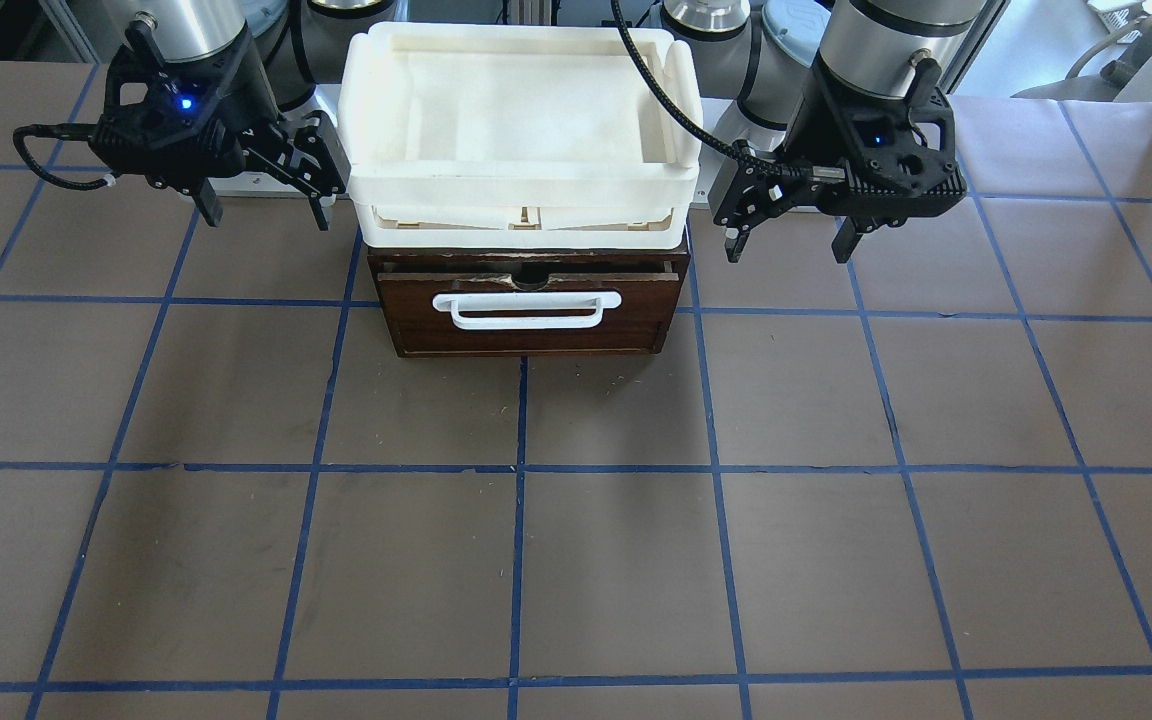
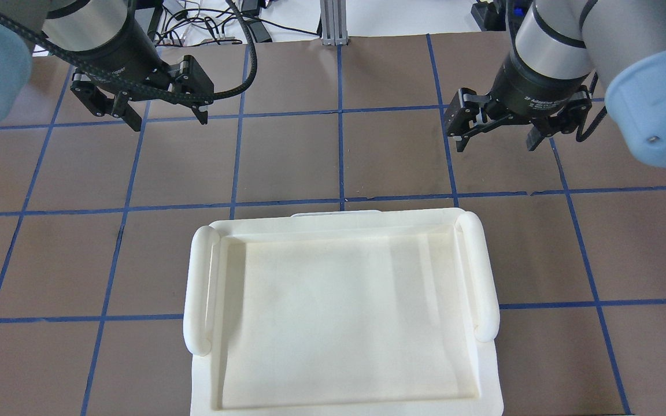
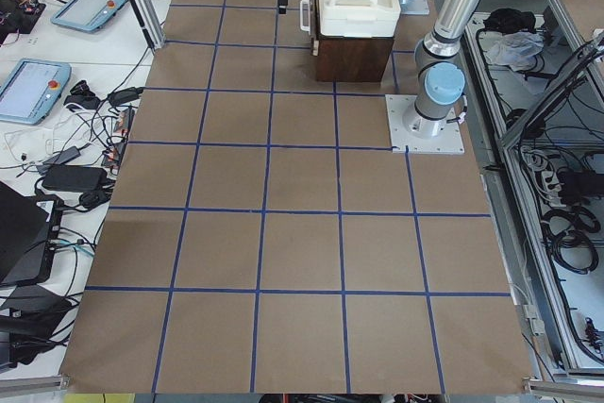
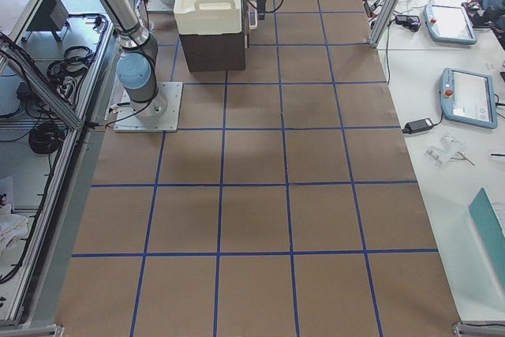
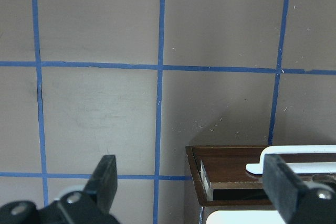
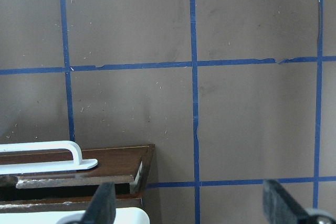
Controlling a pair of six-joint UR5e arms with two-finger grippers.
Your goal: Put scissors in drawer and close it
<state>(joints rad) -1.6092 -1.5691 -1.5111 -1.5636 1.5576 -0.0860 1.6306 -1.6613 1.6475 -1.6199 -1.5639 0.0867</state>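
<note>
The dark brown drawer [image 1: 526, 325] with its white loop handle [image 1: 526, 310] sits under the white tray and stands out only a little from its cabinet. Its inside is hidden. The scissors show in no view. My left gripper [image 1: 786, 238] is open and empty, hanging above the table beside the cabinet; it also shows in the overhead view [image 2: 169, 120]. My right gripper [image 1: 266, 208] is open and empty on the other side of the cabinet, and also shows overhead [image 2: 496, 145]. The left wrist view shows the drawer's corner [image 5: 226, 174], the right wrist view its other corner [image 6: 89, 163].
A white plastic tray [image 2: 486, 277] rests on top of the cabinet and hides it from overhead. The brown table [image 1: 576, 560] carries a grid of blue tape lines. Tablets and cables lie on a side bench [image 3: 57, 73].
</note>
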